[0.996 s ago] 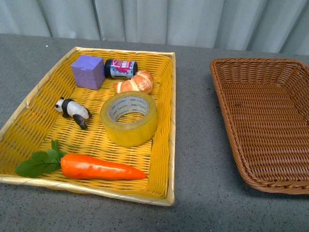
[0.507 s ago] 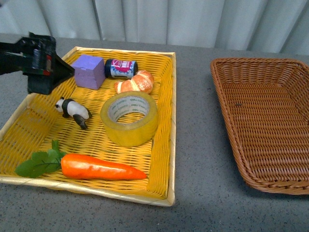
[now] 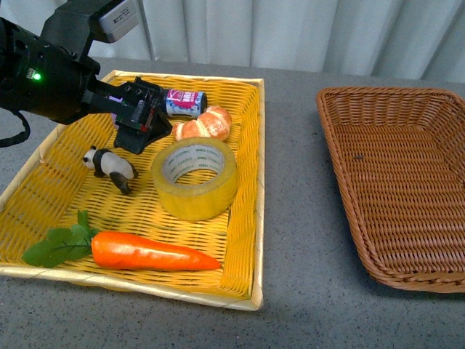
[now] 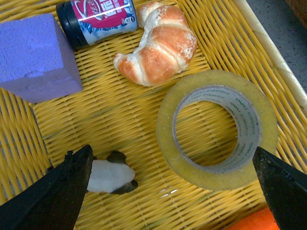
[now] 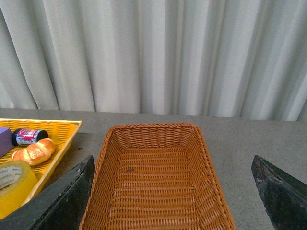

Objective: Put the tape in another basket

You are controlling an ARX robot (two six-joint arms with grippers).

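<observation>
The tape (image 3: pixel 196 200), a wide yellowish roll with a white printed core, lies flat in the yellow woven tray (image 3: pixel 258 145). The left wrist view shows the tape (image 4: pixel 211 175) from above. My left gripper (image 3: pixel 149 123) hangs open over the tray's back part, just left of the roll, and holds nothing. Its fingers (image 4: pixel 72 187) stand on either side of the roll and the panda. The dark brown wicker basket (image 3: pixel 407 182) sits to the right, with nothing in it. My right gripper (image 5: pixel 172 165) is open short of the basket (image 5: pixel 153 182), on its near side, and does not show in the front view.
The tray also holds a toy panda (image 3: pixel 109 163), a carrot (image 3: pixel 145 253), a croissant (image 3: pixel 203 123), a small can (image 3: pixel 185 102) and a purple block (image 4: pixel 33 57). A strip of grey table (image 3: pixel 290 218) separates tray and basket. A curtain (image 3: pixel 305 29) hangs behind.
My left arm has come in from the left and moved right over the tray, and it now covers the purple block in the front view. The tape and the basket have not moved.
</observation>
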